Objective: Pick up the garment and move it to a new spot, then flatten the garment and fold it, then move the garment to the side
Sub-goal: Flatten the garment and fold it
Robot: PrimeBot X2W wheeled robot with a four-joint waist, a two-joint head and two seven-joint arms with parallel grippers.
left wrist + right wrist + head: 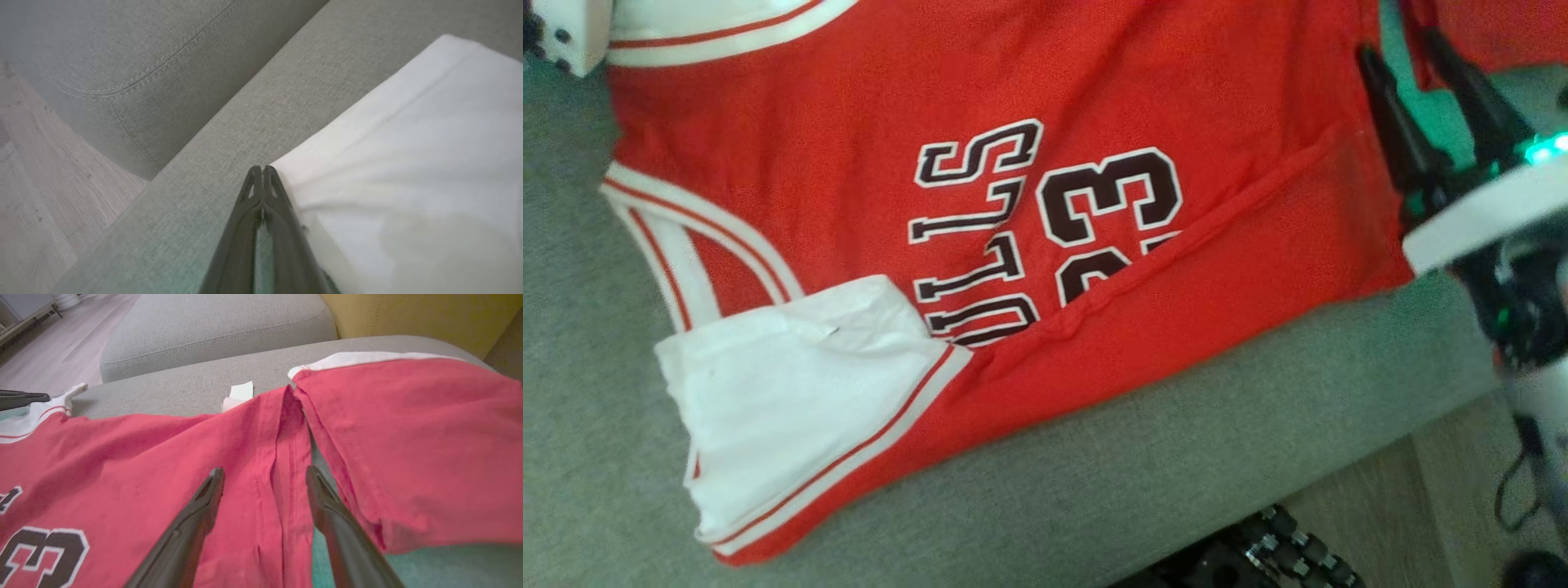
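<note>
The left tool (261,168) has its two dark fingers pressed together at a white edge of the red sleeveless mesh basketball jersey (866,163). Whether cloth is pinched between them I cannot tell. The jersey lies spread, lettering up, on the grey woven sofa cushion (1094,474), its near edge folded over. The right tool (264,472) stands wide, fingers astride a raised red hem ridge, probably placed to nip it for the lift.

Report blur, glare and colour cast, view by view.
Head view: lettering on the garment is crisp, the right pincer soft with green glow. Left wrist view: the garment's white panel washed out, left pincer blurred low down. Right wrist view: teal cast at bottom right.
</note>
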